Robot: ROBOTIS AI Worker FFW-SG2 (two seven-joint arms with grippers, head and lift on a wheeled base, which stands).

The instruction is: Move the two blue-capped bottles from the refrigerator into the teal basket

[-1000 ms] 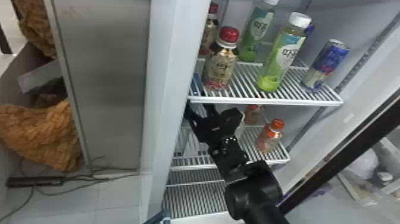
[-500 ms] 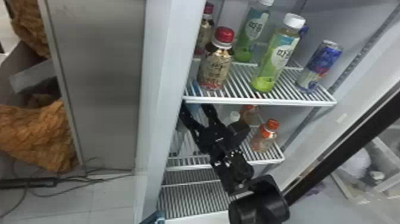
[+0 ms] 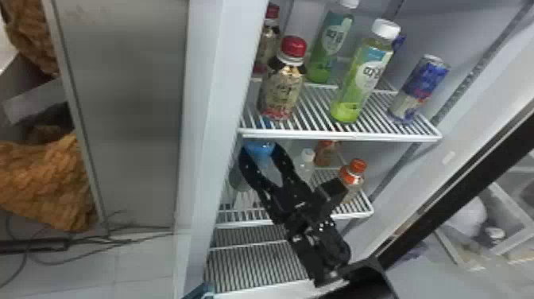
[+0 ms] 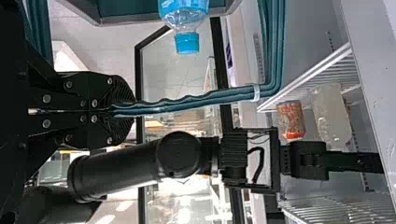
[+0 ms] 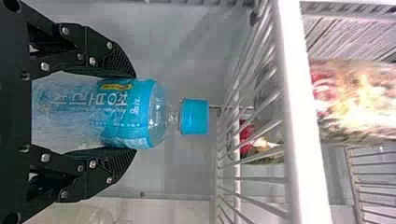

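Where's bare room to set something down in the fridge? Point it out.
The top white wire shelf, between the nearer red-capped brown bottle and nearer white-capped green bottle, and the bottom white wire shelf's visible front. It is crowded around the black right tool and clear blue-capped bottle.

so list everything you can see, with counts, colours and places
blue-capped bottles: two, clear and blue, in right hand; at basket
teal basket: one, teal, outside refrigerator
teal handle: one, teal, in left hand
red-capped bottles: two, gold, upper shelf, left
white-capped bottles: two, green, upper shelf, middle
can: one, blue and silver, upper shelf, right
orange-capped bottles: two, orange, shelf below
small white-capped bottle: one, clear, beside them
refrigerator: one, white
cables: several, dark, floor, left
left hand: one, black, outside
right hand: one, black, inside
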